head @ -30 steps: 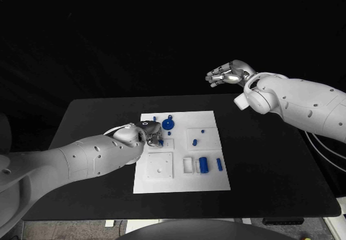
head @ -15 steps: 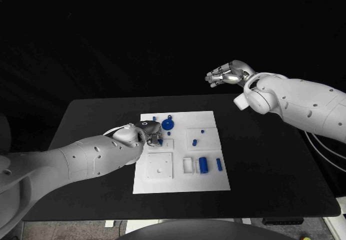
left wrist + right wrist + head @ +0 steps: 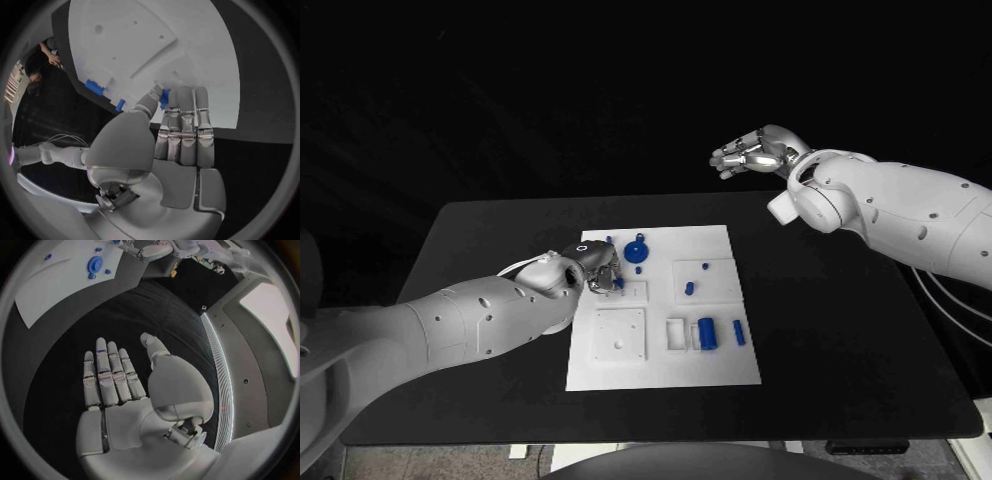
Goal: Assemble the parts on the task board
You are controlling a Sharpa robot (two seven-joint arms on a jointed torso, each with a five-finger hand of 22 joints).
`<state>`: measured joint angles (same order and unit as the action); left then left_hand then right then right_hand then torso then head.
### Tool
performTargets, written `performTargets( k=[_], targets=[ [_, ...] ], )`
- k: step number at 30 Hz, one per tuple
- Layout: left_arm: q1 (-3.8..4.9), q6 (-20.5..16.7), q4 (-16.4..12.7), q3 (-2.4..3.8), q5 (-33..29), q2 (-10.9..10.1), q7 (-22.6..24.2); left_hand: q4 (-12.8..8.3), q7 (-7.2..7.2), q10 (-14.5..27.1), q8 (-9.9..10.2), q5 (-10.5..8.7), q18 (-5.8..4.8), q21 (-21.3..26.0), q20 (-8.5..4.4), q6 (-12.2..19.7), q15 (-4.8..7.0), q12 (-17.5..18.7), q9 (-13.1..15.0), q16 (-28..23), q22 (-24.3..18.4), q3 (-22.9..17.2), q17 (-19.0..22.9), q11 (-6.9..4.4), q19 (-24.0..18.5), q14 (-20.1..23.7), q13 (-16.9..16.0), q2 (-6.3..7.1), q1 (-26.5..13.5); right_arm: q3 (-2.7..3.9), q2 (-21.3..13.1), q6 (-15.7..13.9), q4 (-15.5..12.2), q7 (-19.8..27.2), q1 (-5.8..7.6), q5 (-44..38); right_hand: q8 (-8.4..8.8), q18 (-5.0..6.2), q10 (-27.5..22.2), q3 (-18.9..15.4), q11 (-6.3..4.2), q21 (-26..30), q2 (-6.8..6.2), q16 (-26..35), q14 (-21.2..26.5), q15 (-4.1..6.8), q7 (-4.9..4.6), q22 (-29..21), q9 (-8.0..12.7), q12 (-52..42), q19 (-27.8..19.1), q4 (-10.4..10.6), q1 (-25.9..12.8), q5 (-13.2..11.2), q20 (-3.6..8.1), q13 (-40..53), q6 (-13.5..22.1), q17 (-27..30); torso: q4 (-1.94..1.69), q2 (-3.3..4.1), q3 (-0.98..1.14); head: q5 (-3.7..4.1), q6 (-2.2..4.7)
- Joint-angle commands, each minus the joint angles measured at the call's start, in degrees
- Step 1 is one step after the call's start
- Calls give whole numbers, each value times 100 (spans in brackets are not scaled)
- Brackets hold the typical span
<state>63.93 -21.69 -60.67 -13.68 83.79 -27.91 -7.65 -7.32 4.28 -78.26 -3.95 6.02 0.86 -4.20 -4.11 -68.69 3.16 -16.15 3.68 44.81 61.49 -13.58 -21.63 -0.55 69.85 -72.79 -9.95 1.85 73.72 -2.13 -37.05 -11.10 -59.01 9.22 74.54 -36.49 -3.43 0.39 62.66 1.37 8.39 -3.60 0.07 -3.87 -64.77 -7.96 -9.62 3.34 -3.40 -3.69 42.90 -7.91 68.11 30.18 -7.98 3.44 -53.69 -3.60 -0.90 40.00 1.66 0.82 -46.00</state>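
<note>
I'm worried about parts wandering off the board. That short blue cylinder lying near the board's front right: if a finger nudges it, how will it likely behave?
The blue cylinder lies on its side, so it would probably roll if pushed across its length. It looks small and solid, so likely stiff and light. It seems to lie on the flat task board beside a small white open box, which may check it.

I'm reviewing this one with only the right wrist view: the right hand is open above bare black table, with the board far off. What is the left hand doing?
Observer: The left hand is down on the task board, at its left side, just near of the round blue part.
Operator: Is it holding anything?
Observer: The left wrist view shows its fingertips touching a small blue part; I cannot tell whether it is pinched.
Operator: Anything loose nearer the robot?
Observer: A blue cylinder and a thin blue piece lie side by side at the board's near right.
</note>
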Motion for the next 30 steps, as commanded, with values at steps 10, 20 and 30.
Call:
performTargets(
  k=[10,20,30],
  targets=[
    [48,-819,-277,8,-573,-227,562,156,-40,-72,36,-43,-49,20,-7,13,-12,46,-1,-64,-149,-36,-33,3,74,-62,-17,98,-37,1,-81,101,-166,-89,-14,-89,-7,50,12,-32,-24,24,9,29,-31,21,10,-2,-10,23,74,22,-19,8,4,-7,-84,0,3,0,1,-38,77],
    [244,-907,-772,57,-825,-505,640,183,-43,-71,33,-45,-52,17,-6,-2,-13,58,0,-81,-207,-50,-40,2,76,-64,-18,120,-23,-28,-239,379,-643,-842,-59,-79,-17,26,353,-151,-142,-22,7,23,-405,153,75,38,-27,22,858,131,-89,-183,135,6,-370,-65,1,-5,-2,-55,218],
    [462,-935,-1397,315,-967,-789,653,186,-51,-87,33,-44,-53,13,-8,-31,-11,70,0,-87,-221,-54,-47,-3,77,-70,-12,123,-9,-193,-368,753,-1461,-1882,-102,-15,-22,-7,2107,-2,-804,-475,-79,-757,-2121,940,333,115,-39,-654,2641,177,-73,-279,947,493,-652,-1525,-3,-12,-5,-86,350]
  ],
)
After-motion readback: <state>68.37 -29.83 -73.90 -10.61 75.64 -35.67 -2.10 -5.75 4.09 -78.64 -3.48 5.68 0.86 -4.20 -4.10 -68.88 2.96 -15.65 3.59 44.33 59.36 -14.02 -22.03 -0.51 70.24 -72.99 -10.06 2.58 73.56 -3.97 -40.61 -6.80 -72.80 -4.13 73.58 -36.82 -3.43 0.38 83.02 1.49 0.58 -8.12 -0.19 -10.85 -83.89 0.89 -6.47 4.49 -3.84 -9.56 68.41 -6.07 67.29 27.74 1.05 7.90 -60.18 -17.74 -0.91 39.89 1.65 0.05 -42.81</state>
